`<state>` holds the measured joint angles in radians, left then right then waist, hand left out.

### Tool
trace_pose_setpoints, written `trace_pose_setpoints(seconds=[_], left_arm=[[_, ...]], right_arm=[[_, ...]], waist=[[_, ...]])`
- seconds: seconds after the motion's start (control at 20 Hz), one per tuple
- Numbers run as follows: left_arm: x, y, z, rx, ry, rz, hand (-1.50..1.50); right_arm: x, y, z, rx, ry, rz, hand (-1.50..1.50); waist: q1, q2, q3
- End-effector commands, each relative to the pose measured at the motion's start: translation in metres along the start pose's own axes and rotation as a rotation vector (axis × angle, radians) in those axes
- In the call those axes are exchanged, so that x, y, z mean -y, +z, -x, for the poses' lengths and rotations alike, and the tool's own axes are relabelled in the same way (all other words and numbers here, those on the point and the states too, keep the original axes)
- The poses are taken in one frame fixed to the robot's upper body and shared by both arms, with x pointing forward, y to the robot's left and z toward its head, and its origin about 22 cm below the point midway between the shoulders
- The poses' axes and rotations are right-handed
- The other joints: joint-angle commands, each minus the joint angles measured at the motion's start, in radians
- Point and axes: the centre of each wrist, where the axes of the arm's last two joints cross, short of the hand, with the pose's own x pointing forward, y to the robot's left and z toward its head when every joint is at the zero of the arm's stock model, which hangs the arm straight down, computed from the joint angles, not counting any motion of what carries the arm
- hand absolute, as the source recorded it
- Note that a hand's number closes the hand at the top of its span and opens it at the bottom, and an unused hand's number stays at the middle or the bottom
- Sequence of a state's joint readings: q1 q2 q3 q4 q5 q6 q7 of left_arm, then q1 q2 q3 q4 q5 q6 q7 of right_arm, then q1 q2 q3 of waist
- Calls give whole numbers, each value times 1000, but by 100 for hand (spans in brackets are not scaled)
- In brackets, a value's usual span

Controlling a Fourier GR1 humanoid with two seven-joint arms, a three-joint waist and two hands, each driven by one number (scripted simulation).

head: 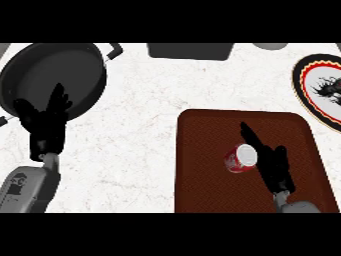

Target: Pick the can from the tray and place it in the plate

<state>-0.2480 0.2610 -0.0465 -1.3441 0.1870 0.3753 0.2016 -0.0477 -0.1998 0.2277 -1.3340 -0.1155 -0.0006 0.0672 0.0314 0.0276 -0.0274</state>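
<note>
Red can upright on the dark-red tray, just left of the right hand, touching or nearly touching its fingers. Fingers straight and spread, pointing up past the can's top, not curled round it. Plate with dragon design well up-right of those fingers. Left hand open, fingers up, over a black pan on the desk.

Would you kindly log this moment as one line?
right hand: open beside can | can: on tray | plate: bare | left hand: open, resting
</note>
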Motion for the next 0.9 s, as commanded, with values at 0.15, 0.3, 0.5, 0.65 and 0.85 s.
trace_pose_setpoints(seconds=[0.15, 0.3, 0.5, 0.65, 0.85], left_arm=[[15, 5, -46, 303, -141, 254, 0], [32, 14, -61, 421, -219, 458, 0], [29, 23, -60, 468, -228, 546, 0], [27, 25, -52, 467, -230, 567, 0], [0, 18, -57, 457, -225, 551, 0]], right_arm=[[32, 6, 21, -313, -336, 12, -150], [87, 11, 3, -499, 102, 7, -150], [97, -19, -55, -503, 278, -7, -150], [95, -38, -100, -495, 501, 15, -150], [68, -70, -158, -562, 541, -37, -150]], waist=[[-24, -20, 31], [1, -12, 21], [23, -22, 24], [30, -21, 25], [8, -24, 26]])
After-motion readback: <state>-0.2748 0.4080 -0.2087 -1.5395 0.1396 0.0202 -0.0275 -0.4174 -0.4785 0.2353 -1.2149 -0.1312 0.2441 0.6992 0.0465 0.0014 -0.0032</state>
